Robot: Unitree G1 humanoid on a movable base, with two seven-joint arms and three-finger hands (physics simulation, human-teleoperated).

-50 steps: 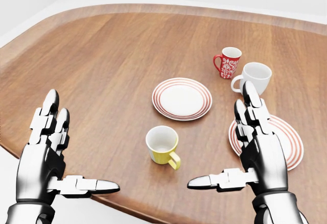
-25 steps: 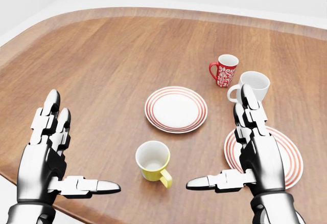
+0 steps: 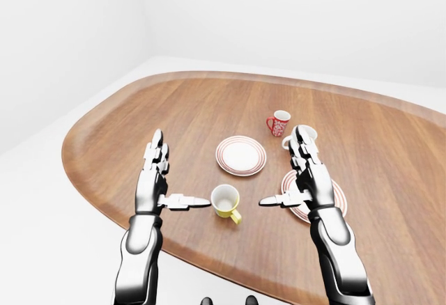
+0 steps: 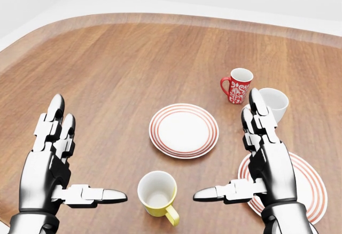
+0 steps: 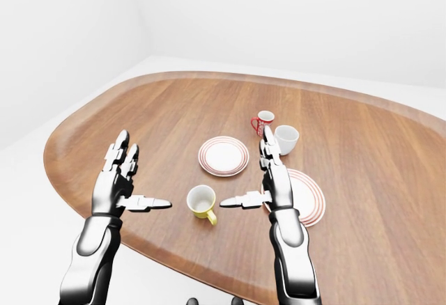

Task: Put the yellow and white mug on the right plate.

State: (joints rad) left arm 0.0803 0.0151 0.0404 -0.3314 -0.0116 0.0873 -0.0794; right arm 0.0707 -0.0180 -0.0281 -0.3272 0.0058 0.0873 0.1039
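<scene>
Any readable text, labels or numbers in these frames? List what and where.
None readable.
The red mug with white floral pattern carries ornament only, no letters.
The two white plates with red rings, the plain white mug and the yellow and white mug bear no print.

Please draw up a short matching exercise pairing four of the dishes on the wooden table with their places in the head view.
Things:
1. yellow and white mug
2. red patterned mug
3. plain white mug
4. red-ringed plate without a hand over it

Places:
A. middle of the view
B. bottom, between the two hands
C. partly behind the right hand's fingertips
D. highest of the dishes in the view

Pairs: 1-B, 2-D, 3-C, 4-A
</scene>
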